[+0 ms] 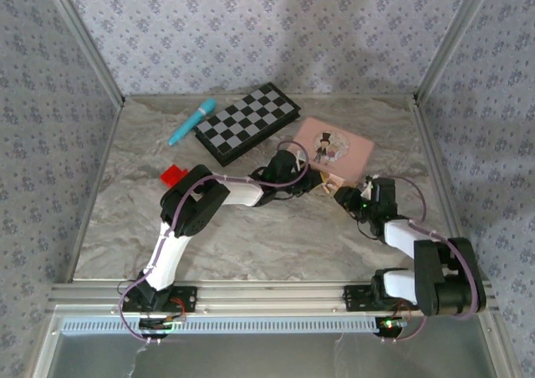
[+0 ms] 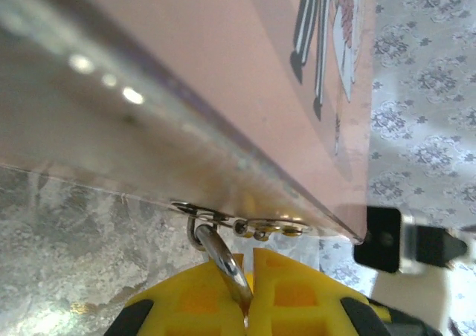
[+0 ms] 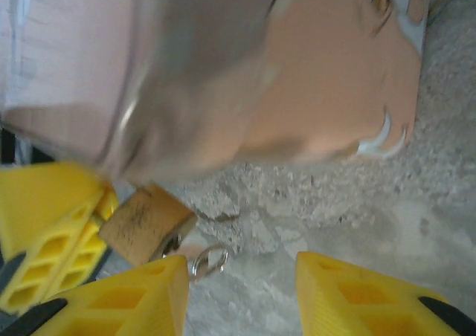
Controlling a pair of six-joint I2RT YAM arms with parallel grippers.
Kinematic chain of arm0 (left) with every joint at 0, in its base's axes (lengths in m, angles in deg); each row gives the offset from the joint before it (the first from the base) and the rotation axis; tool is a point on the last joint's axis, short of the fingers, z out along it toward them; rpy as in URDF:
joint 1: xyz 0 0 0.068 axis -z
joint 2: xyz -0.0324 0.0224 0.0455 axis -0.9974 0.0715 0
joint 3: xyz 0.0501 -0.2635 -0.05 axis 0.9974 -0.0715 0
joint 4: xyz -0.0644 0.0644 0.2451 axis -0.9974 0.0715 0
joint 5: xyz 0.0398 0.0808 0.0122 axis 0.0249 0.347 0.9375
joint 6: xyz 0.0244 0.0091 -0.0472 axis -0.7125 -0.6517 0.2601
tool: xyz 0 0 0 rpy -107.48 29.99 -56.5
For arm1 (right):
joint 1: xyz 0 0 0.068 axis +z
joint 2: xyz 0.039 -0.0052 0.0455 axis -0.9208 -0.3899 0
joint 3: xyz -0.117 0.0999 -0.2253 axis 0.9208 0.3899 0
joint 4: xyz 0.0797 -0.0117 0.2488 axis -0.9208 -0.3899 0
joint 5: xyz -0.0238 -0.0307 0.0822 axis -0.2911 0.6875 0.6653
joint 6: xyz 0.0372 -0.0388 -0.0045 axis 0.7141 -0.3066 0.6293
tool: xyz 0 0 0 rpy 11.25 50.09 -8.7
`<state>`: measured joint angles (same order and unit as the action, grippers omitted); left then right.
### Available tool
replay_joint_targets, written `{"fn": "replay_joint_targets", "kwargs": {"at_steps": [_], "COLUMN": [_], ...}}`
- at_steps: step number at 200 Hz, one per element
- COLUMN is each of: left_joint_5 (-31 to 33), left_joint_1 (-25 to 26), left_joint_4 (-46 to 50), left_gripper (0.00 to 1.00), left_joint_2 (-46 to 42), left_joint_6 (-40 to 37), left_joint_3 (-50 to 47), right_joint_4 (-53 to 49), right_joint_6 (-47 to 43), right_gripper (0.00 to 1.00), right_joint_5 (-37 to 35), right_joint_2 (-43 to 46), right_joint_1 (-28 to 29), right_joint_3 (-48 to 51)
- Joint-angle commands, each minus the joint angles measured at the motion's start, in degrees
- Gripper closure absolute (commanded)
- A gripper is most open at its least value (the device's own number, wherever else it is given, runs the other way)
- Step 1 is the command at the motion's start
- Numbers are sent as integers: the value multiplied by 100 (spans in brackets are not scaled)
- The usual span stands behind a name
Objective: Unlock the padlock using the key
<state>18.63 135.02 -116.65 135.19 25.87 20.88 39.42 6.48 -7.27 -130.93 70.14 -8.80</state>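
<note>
The small brass padlock [image 3: 145,221] hangs from a hasp [image 2: 197,228] on the front edge of the pink picture tin [image 1: 334,148]. Its steel shackle [image 2: 223,265] runs between the yellow fingers of my left gripper [image 2: 251,265], which is shut on it. A small silver key ring [image 3: 210,260] and a pale key head sit at the padlock's keyhole end; the key's blade is hidden. My right gripper [image 3: 239,265] stands open just in front of the padlock, with its left fingertip [image 3: 160,276] beside the ring and nothing between the jaws. Both grippers meet at the tin's near edge [image 1: 330,186].
A folded chessboard [image 1: 247,123] lies behind the left arm, with a teal pen [image 1: 192,120] to its left. A red block [image 1: 173,175] sits by the left arm's elbow. Patterned walls and aluminium posts enclose the marble table [image 1: 251,244].
</note>
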Motion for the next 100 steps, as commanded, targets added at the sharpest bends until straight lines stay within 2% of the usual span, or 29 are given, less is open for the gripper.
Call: {"fn": "replay_joint_targets", "kwargs": {"at_steps": [1, 45, 75, 90, 100], "left_joint_5": [-453, -429, -383, -372, -365], "left_joint_1": [18, 20, 29, 30, 32], "left_joint_4": [-566, -808, -837, -865, -852], "left_gripper": [100, 100, 100, 100, 100], "left_joint_2": [-43, -32, -27, -17, -12], "left_joint_6": [413, 596, 640, 666, 658], "left_joint_3": [-61, -116, -127, -148, -184], "right_joint_4": [1549, 3160, 4710, 5848, 5879], "right_joint_6": [647, 1486, 2310, 2824, 2994], "right_gripper": [56, 54, 54, 59, 64], "right_joint_5": [614, 956, 1160, 1211, 1304], "right_joint_2": [-393, -1501, -2594, -3305, -3623], "right_joint_1": [-81, -74, -37, -37, -33], "right_joint_3": [92, 175, 200, 223, 110]}}
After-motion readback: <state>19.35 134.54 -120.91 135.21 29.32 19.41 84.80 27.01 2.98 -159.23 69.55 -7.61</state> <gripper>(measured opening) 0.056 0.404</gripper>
